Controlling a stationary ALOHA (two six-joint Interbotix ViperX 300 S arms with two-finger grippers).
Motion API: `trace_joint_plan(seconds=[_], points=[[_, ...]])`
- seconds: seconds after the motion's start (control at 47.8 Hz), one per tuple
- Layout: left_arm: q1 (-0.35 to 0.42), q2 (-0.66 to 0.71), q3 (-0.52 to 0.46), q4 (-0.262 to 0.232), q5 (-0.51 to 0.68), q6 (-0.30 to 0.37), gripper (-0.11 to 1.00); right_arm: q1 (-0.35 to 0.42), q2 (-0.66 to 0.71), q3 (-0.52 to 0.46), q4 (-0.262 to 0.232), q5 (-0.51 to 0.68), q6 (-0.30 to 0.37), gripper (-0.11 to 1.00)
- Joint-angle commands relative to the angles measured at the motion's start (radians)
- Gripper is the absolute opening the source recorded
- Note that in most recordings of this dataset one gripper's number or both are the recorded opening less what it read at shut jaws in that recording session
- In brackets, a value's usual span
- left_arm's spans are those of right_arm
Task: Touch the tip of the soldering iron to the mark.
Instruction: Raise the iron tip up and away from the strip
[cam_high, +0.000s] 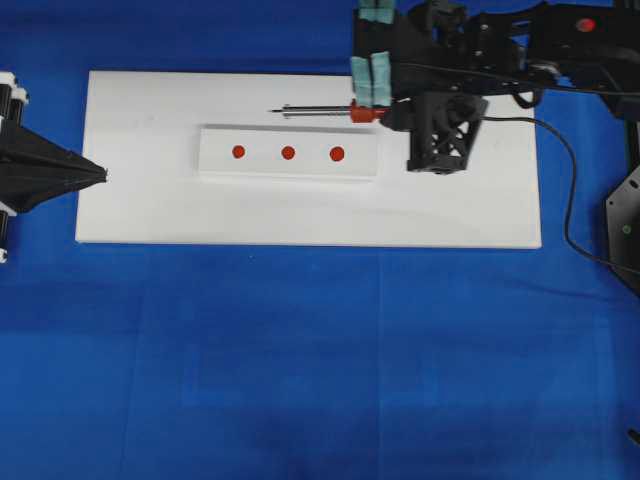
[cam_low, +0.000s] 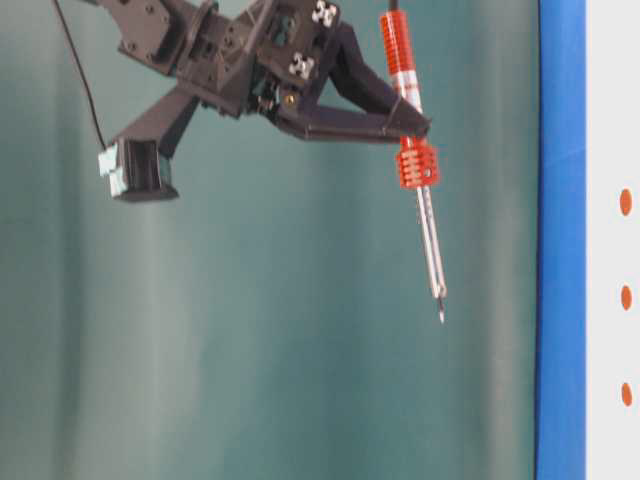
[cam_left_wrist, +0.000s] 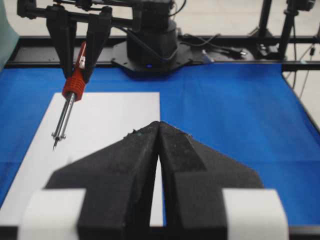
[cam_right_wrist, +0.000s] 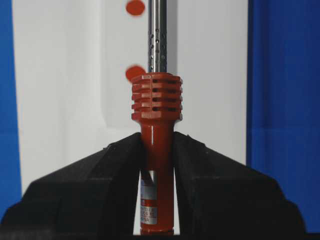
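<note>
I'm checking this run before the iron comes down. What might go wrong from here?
The iron hangs clear of the block, its tip beyond the far edge, so it may miss the mark and hit a neighbouring dot. The right gripper pinches only the handle; pressing down might tilt it. Its cord might snag.

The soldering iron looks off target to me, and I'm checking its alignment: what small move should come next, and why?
Probably ease the right gripper, shut on the soldering iron, toward the white block and down. In the overhead view the tip lies beyond the block's far edge, roughly level with the mark. The table-level view shows it hanging in the air.
</note>
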Motion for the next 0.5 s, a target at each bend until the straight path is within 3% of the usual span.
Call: trace_joint_plan(seconds=[0.0, 0.482], points=[[0.002, 0.005, -0.011, 0.002, -0.011, 0.000, 0.00, -0.003, -0.049, 0.009, -0.002, -0.005, 0.002, 0.06], [0.002, 0.005, -0.011, 0.002, -0.011, -0.002, 0.00, -0.002, -0.064, 0.026, -0.002, -0.006, 0.002, 0.06]])
